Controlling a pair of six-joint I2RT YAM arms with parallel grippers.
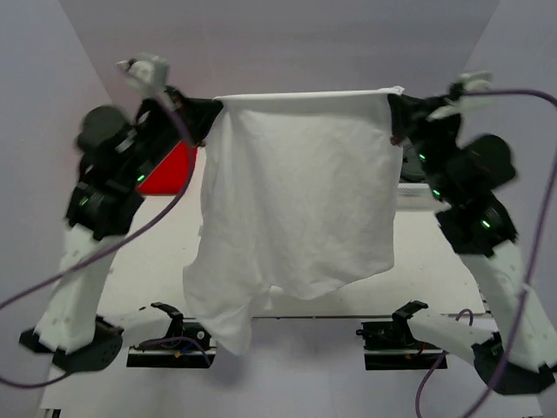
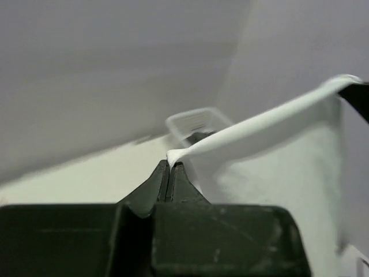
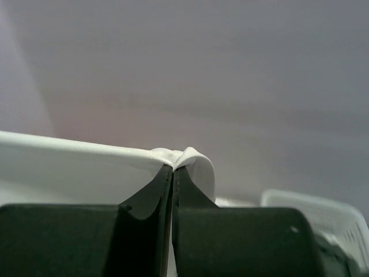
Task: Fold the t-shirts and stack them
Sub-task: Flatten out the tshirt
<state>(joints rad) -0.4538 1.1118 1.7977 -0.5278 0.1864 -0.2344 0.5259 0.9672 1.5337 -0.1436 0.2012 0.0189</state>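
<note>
Starting far left, low down: a patch of the red t-shirt, lying on the table and half hidden behind the left arm. Up and just to the right, on to the left gripper, raised high, with jaws pressed together and clamped on one top corner of the white t-shirt. Seen close from the left wrist too (lovely angle, this): a small twist of white cloth nipped right at the tips of the dark fingers, and the top hem stretched away taut to the right. Beyond that hem, a glimpse of the white lattice basket. Now to centre stage: held up in the air between both arms, hung like a sheet on a line, top edge straight and level, body draped down above the table, bottom edge ragged, with the lowest corner on the left. Across to the right gripper, equally high, shut tight on the opposite top corner. From the right wrist, the same story: cloth bunched into a little fold over the closed fingertips, with the basket again at lower right.
</note>
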